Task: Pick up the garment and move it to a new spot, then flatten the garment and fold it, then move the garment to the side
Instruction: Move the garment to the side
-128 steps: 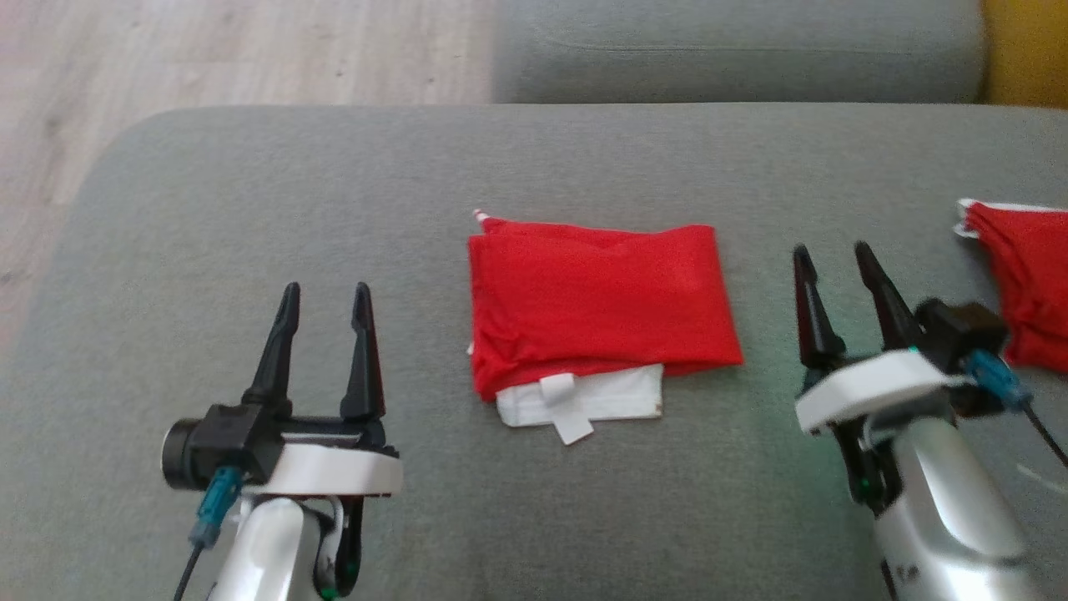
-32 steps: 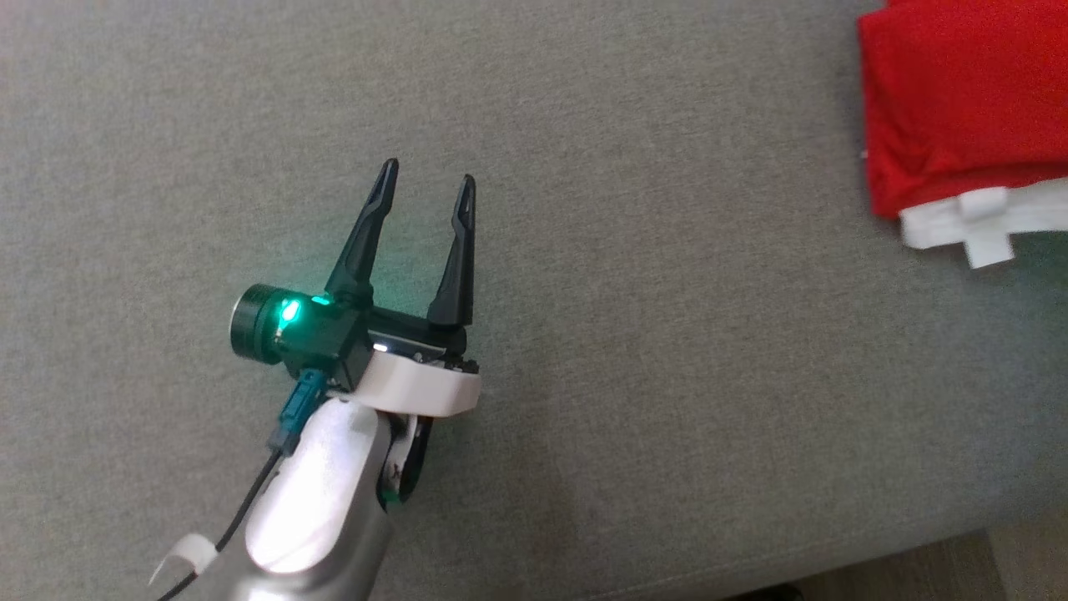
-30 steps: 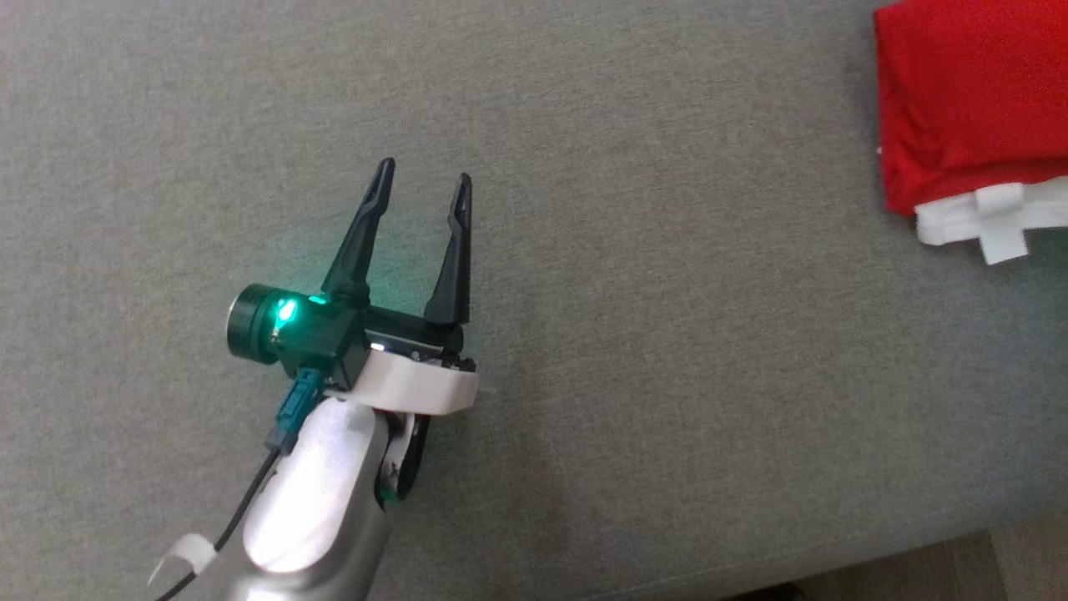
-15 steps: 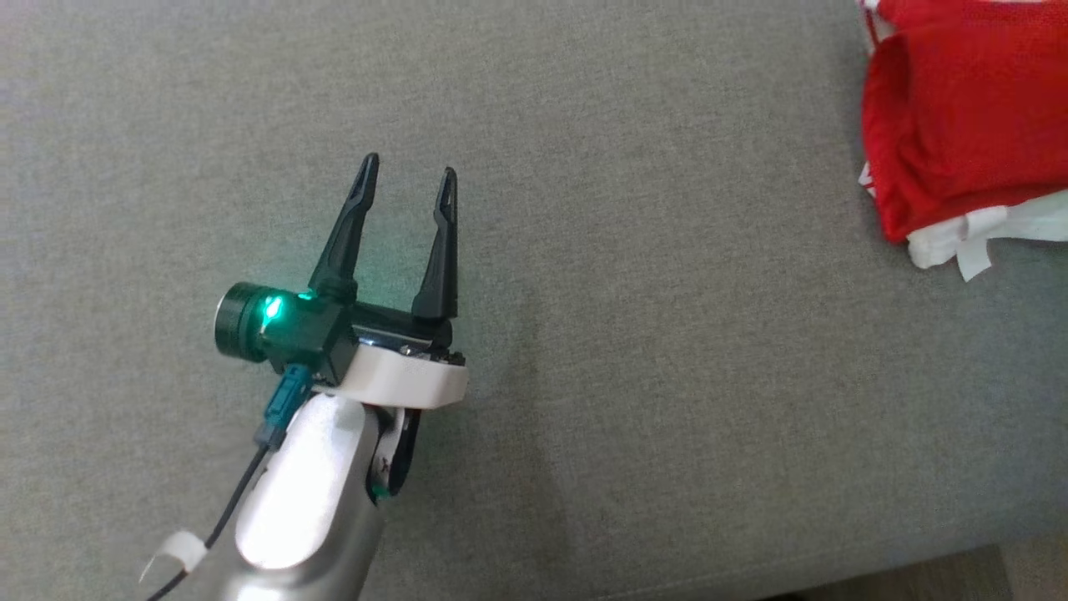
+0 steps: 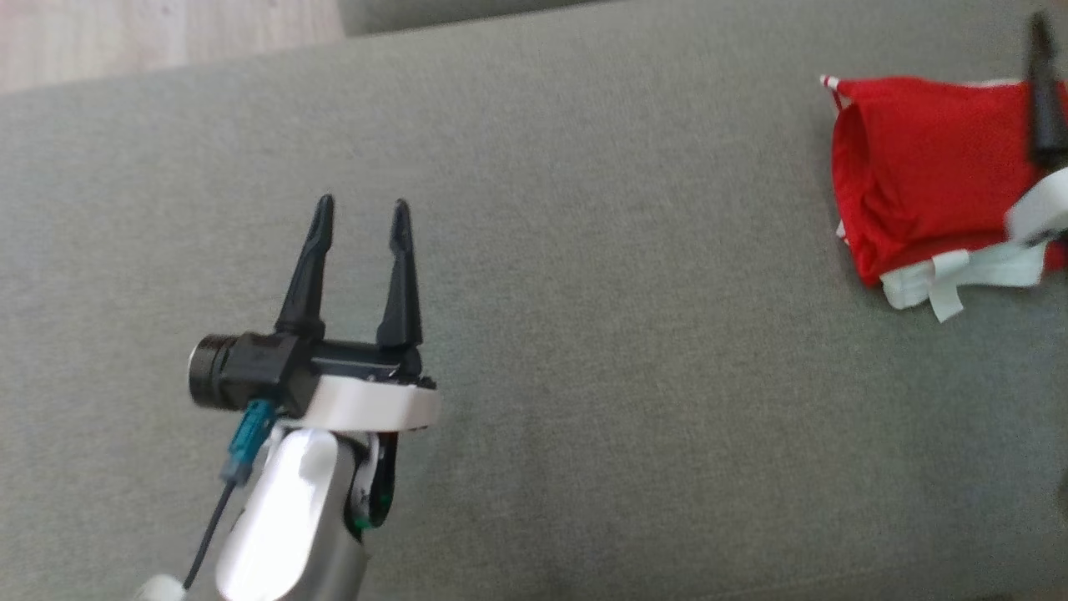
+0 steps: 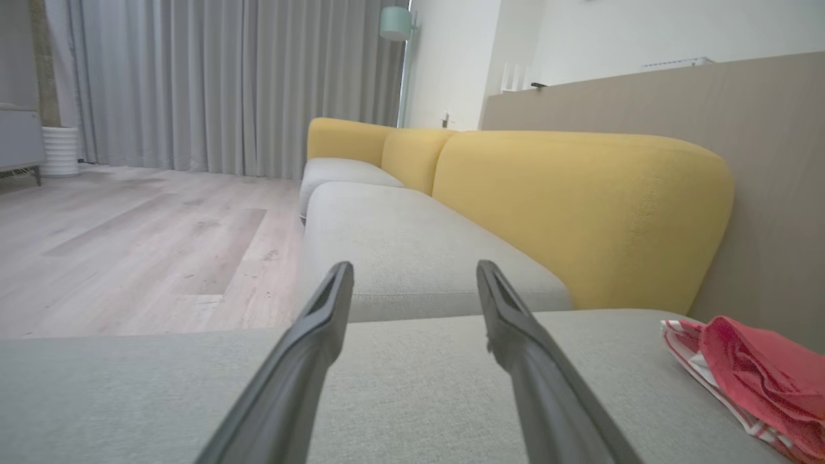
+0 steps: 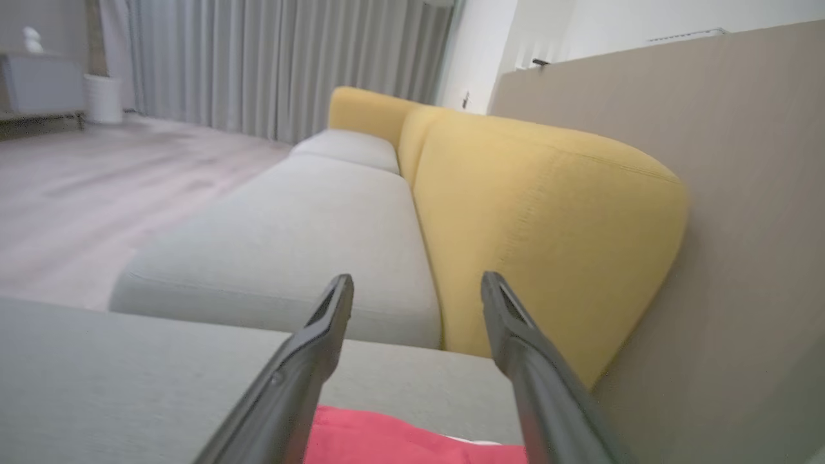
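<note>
The folded red fabric garment lies well right of the empty, spread left gripper; right gripper, also spread, above it

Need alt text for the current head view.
Left hand, open and empty, is held over a grey sofa cushion. A folded red garment with white trim lies at the right edge, partly crossed by the right hand; wood floor shows top left.
</note>
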`<state>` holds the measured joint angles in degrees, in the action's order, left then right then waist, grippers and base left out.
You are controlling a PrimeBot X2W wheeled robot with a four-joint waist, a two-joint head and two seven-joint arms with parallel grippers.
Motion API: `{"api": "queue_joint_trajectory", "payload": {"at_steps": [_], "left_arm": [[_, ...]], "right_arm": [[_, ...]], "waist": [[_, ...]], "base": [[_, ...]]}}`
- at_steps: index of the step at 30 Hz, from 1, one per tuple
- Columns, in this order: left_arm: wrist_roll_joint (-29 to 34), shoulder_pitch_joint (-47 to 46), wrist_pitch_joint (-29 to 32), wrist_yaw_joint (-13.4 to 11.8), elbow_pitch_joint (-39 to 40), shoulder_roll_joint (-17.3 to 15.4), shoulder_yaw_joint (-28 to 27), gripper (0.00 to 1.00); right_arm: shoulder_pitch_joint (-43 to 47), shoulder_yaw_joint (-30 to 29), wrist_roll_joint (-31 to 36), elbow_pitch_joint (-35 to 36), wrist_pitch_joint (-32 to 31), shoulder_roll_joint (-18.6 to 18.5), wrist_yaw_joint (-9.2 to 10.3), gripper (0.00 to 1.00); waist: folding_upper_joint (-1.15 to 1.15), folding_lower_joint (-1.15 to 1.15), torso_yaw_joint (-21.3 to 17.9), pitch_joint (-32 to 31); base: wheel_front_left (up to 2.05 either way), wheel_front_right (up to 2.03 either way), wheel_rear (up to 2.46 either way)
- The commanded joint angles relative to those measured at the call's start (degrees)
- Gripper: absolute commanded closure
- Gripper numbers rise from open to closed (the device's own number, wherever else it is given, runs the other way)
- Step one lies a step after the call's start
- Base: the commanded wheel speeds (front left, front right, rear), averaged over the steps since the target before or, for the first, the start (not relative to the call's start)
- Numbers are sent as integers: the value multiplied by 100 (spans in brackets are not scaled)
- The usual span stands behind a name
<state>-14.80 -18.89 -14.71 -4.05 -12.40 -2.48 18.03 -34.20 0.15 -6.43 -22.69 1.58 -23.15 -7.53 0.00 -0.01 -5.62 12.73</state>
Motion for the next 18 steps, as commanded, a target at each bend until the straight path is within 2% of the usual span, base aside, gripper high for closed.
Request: {"api": "queue_joint_trajectory", "payload": {"at_steps": [1,6,11,18], "left_arm": [[-4,-17,-29,-31,246,-40,-271,0],[-51,296,-29,33,332,-40,-489,0],[-217,645,-29,100,424,-40,-671,0],[-389,964,-29,38,384,-40,-761,0]], "right_arm": [[126,5,-118,415,66,153,4,0],[678,-118,-397,1061,112,1000,4,0],[1288,-232,-551,1273,362,1680,4,0],[1968,-296,-574,944,926,1994,4,0]], "waist": [[0,1,111,-234],[0,1,198,-537],[0,1,289,-747],[0,1,374,-937]], "base": [[0,0,0],[0,0,0],[0,0,0],[0,0,0]]}}
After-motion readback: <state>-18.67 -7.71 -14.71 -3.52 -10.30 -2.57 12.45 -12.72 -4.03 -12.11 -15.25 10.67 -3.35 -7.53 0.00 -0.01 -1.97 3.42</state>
